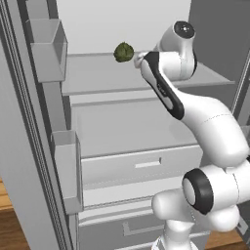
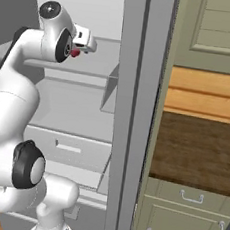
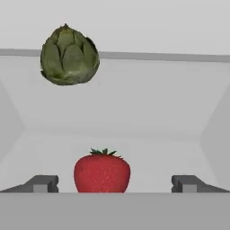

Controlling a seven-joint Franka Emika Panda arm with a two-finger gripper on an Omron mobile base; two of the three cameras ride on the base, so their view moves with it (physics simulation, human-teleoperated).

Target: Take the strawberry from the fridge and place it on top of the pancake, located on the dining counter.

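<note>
The strawberry (image 3: 102, 173), red with a green top, sits on a pale fridge shelf (image 3: 148, 134) straight ahead in the hand view, between my two dark fingertips (image 3: 42, 183). My gripper (image 3: 114, 184) is open, and its jaws stand well clear of the fruit on both sides. In the right base view a bit of the strawberry (image 2: 74, 53) shows under the hand (image 2: 86, 41). The fridge (image 1: 102, 78) stands open, with my arm reaching onto its upper shelf. The pancake and the dining counter are out of view.
A dark green lumpy ball (image 3: 68, 55) rests farther back on the same shelf, left of the strawberry, also seen beside the wrist (image 1: 124, 52). Door bins (image 1: 49, 46) line the left door. A fridge door edge (image 2: 134, 114) separates the fridge from a brown countertop (image 2: 198, 151) over green cabinets.
</note>
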